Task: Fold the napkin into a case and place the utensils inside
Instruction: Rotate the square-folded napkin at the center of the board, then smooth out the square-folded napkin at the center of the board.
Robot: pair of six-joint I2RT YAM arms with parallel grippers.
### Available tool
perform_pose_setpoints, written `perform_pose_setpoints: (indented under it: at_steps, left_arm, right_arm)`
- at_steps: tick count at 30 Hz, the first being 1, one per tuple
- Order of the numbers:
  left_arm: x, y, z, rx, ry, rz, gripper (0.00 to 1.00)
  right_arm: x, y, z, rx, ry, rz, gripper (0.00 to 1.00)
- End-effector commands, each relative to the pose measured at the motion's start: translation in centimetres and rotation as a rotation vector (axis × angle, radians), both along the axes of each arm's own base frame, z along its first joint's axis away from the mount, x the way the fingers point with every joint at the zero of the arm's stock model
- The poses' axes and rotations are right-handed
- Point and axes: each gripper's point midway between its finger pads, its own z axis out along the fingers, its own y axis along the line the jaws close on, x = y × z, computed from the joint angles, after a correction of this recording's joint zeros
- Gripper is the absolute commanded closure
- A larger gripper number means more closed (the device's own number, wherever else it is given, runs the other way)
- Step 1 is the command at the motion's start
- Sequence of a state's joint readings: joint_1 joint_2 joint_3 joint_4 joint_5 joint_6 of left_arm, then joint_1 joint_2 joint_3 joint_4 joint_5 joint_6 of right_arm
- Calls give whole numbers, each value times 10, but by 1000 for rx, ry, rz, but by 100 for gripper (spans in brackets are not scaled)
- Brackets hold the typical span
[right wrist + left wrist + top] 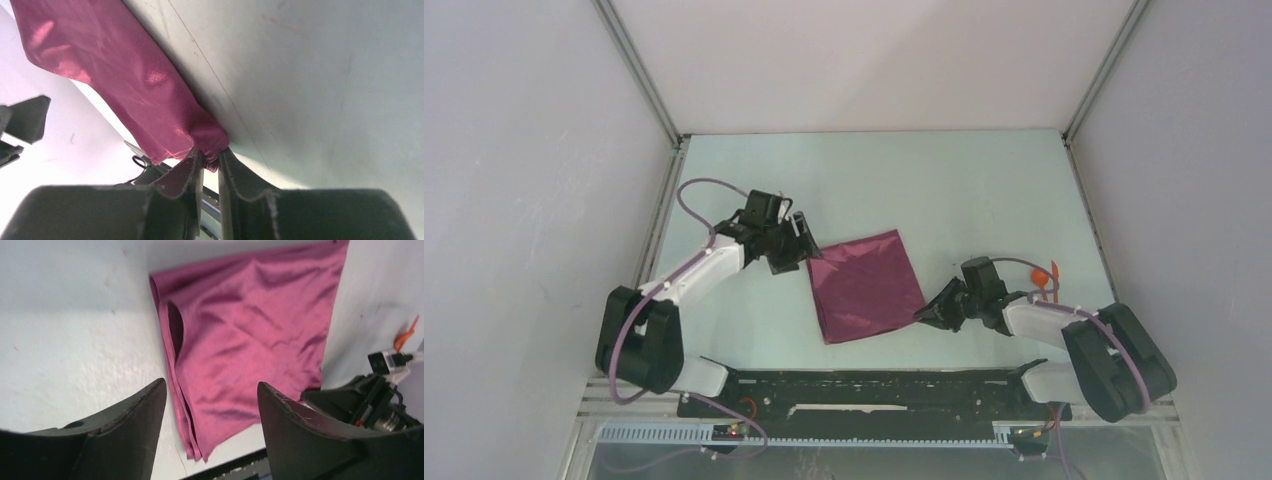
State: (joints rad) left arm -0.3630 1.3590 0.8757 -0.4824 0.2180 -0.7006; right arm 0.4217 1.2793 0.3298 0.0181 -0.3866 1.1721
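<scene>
Jaws first: our left gripper (796,242) hangs wide open and holds nothing, just beside the far-left corner of the napkin (866,285). That cloth lies flat between our two grippers, doubled over, its layered edge showing in the left wrist view. It looks light, soft and slippery, so we'd pinch a corner, all layers together. Our right gripper (924,314) is nipped tight on the near-right corner. Utensils (1046,277) lie beyond it, well apart from the cloth.

Legible text, labels, brands, numbers, signs: none in any of the three views; all surfaces shown are unmarked.
</scene>
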Motion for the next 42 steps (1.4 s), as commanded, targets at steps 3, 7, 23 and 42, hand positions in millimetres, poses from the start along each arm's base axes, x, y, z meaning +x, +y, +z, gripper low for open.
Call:
perform_pose_setpoints:
  at_steps: [3, 7, 23, 42]
  left_arm:
    - [39, 25, -16, 127, 36, 8, 21]
    - [45, 33, -17, 136, 35, 32, 21]
    - [55, 44, -28, 23, 131, 31, 19]
    - [46, 71, -70, 71, 274, 30, 48]
  right_arm:
    - [35, -1, -7, -40, -108, 37, 85]
    - [74, -16, -10, -131, -169, 152, 89]
    - [160, -23, 60, -431, -231, 506, 29]
    - [164, 0, 38, -49, -265, 233, 31]
